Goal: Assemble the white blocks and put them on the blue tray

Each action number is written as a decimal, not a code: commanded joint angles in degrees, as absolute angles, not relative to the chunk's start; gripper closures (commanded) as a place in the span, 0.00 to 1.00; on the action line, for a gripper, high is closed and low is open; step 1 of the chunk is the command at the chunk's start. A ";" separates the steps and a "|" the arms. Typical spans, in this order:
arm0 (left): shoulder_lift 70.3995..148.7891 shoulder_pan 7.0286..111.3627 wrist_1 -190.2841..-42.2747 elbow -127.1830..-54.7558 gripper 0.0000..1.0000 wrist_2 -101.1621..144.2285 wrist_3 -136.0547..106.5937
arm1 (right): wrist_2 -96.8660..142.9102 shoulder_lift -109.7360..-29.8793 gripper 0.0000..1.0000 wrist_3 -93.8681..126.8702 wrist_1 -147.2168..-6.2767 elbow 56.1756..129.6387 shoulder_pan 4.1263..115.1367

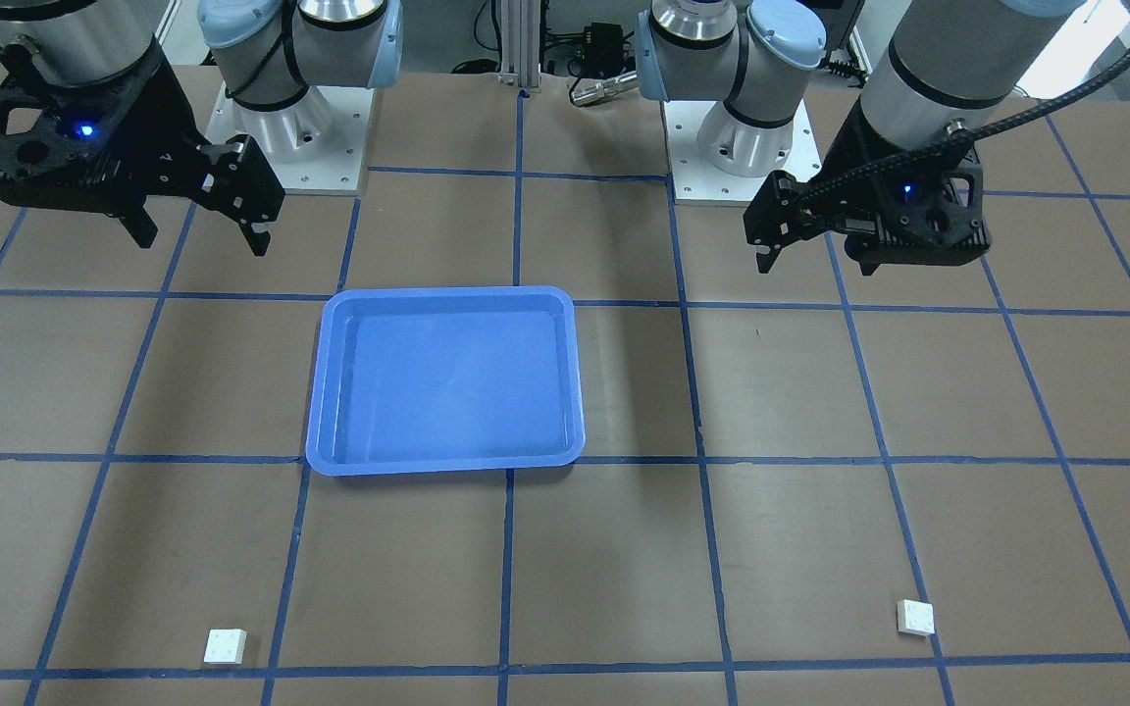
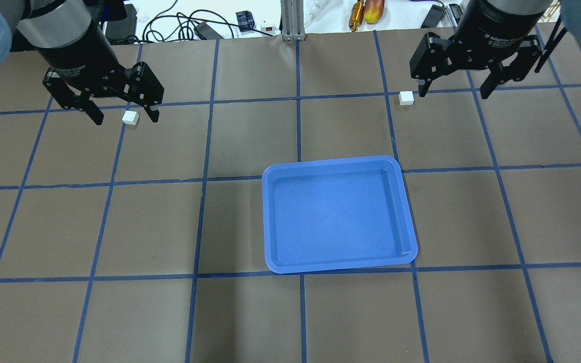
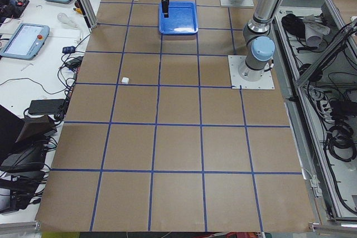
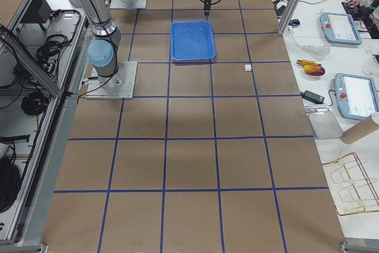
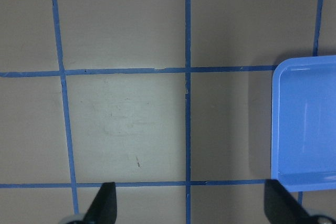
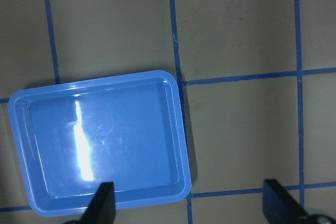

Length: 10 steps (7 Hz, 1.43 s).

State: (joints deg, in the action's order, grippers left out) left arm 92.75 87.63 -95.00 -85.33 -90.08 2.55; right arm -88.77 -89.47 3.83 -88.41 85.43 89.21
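— Brown paper table (image 2: 119, 227) with a blue tape grid (image 2: 298, 126), that's the whole stage. What step am I logging?

— First pick, I'd judge. Nothing is assembled and nothing is in the blue tray (image 2: 338, 214). The tray sits a bit toward 4 o'clock of table centre in the overhead view.

— Blocks?

— Two white blocks, well apart. From the tray, the left block (image 2: 130, 118) is at 10 o'clock and the right block (image 2: 406, 98) at 1 o'clock. Both lie flat on the paper.

— Grippers?

— Left gripper (image 1: 813, 263) and right gripper (image 1: 202, 243) both hang high, short of the blocks. Jaws are spread wide on both, holding nothing. Overhead makes the left block look framed by the jaws, but the front camera shows them well apart.

— Next move?

— I'd send each arm out toward 12 o'clock over its own block, square the jaws to the flat sides, drop and pinch. Then one brick has to press down onto the other's studs before anything goes to the tray. Studs look up on both, but they're tiny in the front camera, so I'm not sure.
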 commanded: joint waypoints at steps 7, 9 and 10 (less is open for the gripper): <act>95.00 84.39 -93.44 -84.38 0.00 -89.38 8.05 | -88.68 -79.14 0.00 -1.84 -86.86 75.10 86.49; 100.16 78.16 -89.93 -82.10 0.00 -89.47 18.76 | -88.33 -69.40 0.00 -9.28 -87.27 66.66 85.61; 103.76 76.39 -87.39 -80.96 0.00 -90.17 22.98 | -87.98 -63.52 0.00 -14.19 -89.62 62.01 85.52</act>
State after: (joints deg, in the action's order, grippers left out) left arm 99.91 78.99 -90.10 -82.35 -89.63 17.59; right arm -88.33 -70.14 -9.13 -87.78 67.36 85.76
